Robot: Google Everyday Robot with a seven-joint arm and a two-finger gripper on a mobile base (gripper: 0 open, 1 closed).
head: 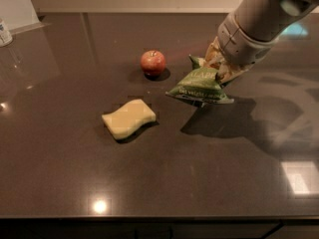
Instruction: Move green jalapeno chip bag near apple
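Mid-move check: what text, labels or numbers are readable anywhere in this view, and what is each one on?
green jalapeno chip bag, held off the table by the gripper right of the apple: white print on its front, too blurred to read.
bottle at the far left edge: label too small to read.
apple and yellow sponge: no text.
Nothing can be quoted.

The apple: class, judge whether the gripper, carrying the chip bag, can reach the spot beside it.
Probably yes. The gripper holds the chip bag just right of the apple; only bare countertop lies between, and the sponge sits off that path.
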